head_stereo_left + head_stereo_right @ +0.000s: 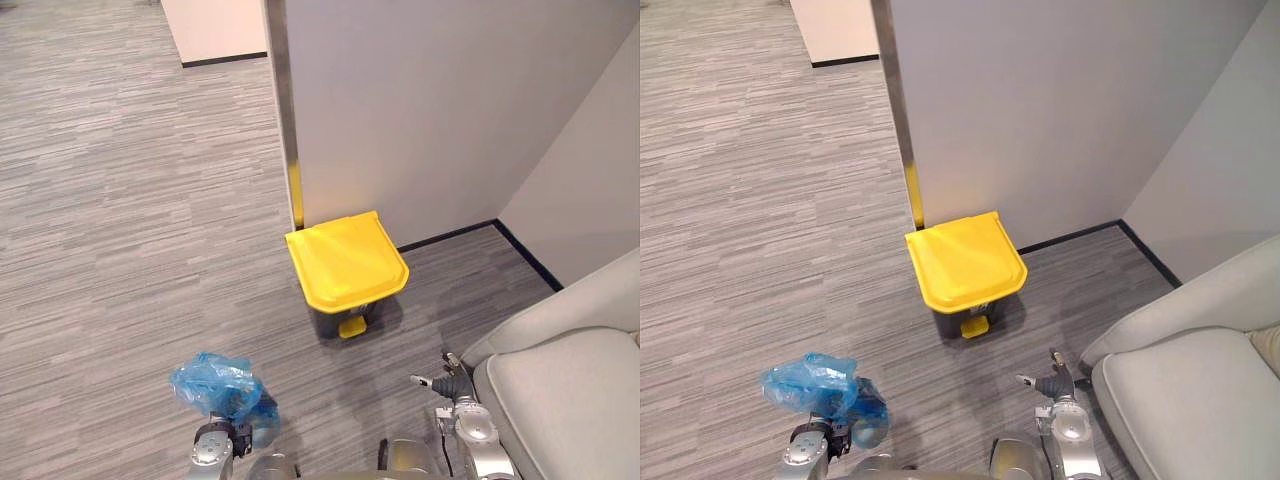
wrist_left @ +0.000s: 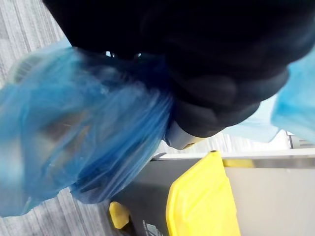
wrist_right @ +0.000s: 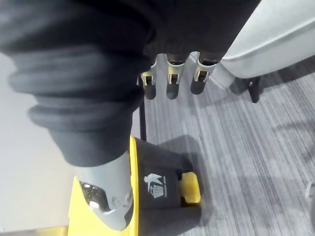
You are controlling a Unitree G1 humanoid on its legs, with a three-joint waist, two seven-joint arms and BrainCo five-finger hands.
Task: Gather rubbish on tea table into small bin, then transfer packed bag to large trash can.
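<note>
The blue rubbish bag (image 1: pixel 213 383) hangs at the left hand (image 2: pixel 216 69), off the floor at seven o'clock from the yellow-lidded pedal bin (image 1: pixel 345 262). The grip is buried in plastic, so I cannot tell how it holds. The bag is probably light, soft and slippery (thin film tears), so take it by the gathered neck. The right hand (image 3: pixel 171 78), at five o'clock, is slack-fingered and empty. The left wrist view shows dim contents through the film, and the eye views show the shut lid.

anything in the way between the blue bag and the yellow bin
Nothing stands on the floor between the bag at the left hand and the bin. But the bin's yellow lid is shut over its opening, so that blocks the drop; the pedal faces the robot.
</note>
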